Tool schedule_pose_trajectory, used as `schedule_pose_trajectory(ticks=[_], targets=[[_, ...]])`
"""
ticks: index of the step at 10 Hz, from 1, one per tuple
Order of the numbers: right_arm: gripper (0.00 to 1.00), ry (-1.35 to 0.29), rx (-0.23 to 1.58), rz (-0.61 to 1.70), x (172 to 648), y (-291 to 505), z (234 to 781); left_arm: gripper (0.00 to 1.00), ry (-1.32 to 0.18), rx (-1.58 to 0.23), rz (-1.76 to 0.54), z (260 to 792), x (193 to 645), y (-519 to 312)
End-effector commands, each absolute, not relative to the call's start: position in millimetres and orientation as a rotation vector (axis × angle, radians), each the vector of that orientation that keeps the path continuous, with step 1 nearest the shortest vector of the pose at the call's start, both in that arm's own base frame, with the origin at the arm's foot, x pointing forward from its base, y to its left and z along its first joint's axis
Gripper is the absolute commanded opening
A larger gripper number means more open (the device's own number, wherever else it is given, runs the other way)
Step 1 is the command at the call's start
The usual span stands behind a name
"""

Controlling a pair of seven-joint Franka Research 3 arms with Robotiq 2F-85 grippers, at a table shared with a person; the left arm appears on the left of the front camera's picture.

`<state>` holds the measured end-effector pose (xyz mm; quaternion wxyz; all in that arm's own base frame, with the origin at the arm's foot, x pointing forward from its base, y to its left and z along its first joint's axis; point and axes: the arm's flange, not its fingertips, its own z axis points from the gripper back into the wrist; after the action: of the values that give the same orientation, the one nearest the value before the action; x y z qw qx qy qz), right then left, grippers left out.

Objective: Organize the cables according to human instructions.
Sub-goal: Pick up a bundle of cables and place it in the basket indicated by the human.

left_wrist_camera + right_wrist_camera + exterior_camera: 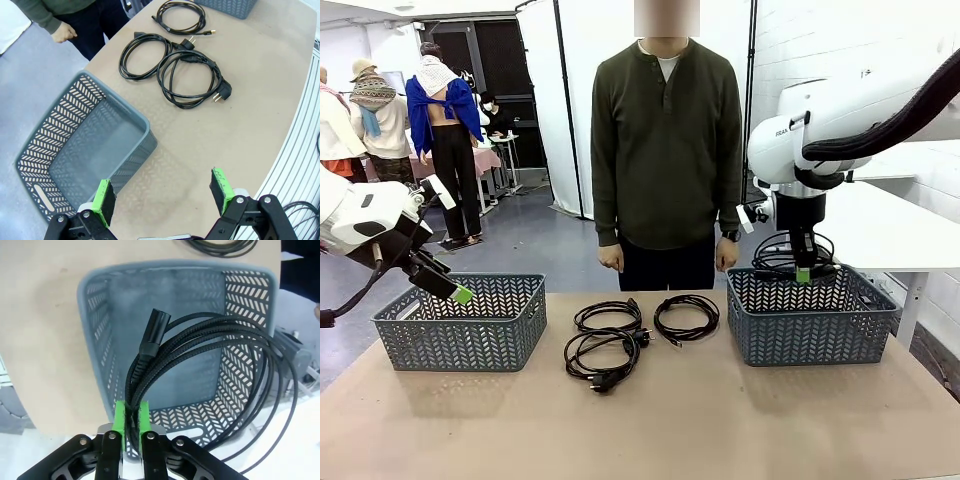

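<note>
Three black cables lie coiled on the table: one at the middle rear, one to its right, one nearer the front. A further cable bundle hangs over the right grey basket, and my right gripper is shut on its cords near a plug. My left gripper is open and holds nothing, hovering over the middle of the left grey basket. The human stands at the far edge, arms down.
Both baskets look bare inside. A white table stands behind the right basket. My right arm's thick ribbed hose arcs above it. The brown table front is open surface.
</note>
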<state>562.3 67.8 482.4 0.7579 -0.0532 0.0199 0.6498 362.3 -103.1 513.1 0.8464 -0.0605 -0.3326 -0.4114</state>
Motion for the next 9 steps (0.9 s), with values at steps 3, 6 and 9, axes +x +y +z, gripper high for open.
schedule_pose_trajectory(ticks=[3, 6, 9], targets=[[0.00, 0.036, -0.147, 1.468, 573.7, 64.4, 478.4, 1.00, -0.702, -0.130, -0.862, 512.6, 362.9, -101.7], [0.00, 0.032, -0.139, 1.471, 577.3, 66.3, 477.5, 1.00, -0.702, -0.130, -0.862, 512.6, 362.9, -101.7], [0.20, 0.024, -0.128, 1.464, 578.9, 68.7, 476.1, 1.00, -0.702, -0.130, -0.862, 512.6, 362.9, -101.7]])
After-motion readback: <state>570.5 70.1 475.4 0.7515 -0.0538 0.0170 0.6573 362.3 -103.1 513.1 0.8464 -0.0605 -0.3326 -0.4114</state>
